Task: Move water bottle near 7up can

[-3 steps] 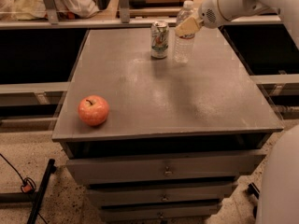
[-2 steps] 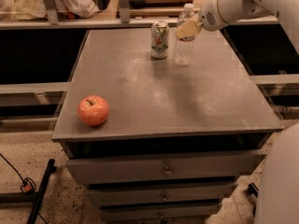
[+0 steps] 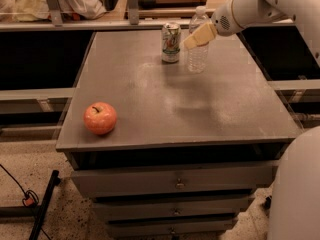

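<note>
Fingers (image 3: 199,35) of the robot's gripper (image 3: 194,38) are open around the water bottle (image 3: 198,60) at its shoulder. 1 cream pad crosses the front of the clear plastic, but the grip is not closed on the bottle. The bottle stands upright just right of the 7up can (image 3: 171,43), near but not touching, its base apparently on the grey table (image 3: 200,119). With the bottle so placed, the step in hand seems to be the withdrawal. Keeping the fingers spread, and lifting straight up and away from the can, should keep the tall, light bottle from tipping. An apple (image 3: 100,118) sits well in front of the can, to its left.
</note>
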You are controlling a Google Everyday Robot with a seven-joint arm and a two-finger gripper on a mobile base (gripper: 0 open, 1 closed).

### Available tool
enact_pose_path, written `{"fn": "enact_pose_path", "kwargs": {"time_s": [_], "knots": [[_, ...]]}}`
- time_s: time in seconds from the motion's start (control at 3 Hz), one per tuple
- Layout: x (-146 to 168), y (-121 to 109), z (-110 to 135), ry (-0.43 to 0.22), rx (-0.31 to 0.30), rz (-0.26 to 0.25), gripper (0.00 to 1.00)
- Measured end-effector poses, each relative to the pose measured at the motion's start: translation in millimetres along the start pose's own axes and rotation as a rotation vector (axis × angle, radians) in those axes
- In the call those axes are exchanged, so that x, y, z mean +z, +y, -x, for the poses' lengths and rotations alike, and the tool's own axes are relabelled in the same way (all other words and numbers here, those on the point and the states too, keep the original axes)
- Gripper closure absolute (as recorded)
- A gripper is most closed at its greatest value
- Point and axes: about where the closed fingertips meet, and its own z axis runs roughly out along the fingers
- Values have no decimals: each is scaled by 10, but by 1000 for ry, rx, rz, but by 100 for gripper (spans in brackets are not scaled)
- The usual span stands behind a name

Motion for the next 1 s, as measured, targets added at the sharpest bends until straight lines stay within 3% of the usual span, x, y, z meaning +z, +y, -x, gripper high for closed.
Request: {"fn": "enact_pose_path", "kwargs": {"time_s": [0.33,0.67,1.0], "knots": [[-102,-65,-32,23,-11,1,0],[-252,-62,-106,28,-19,51,0],[-249,-61,-107,28,-19,51,0]]}}
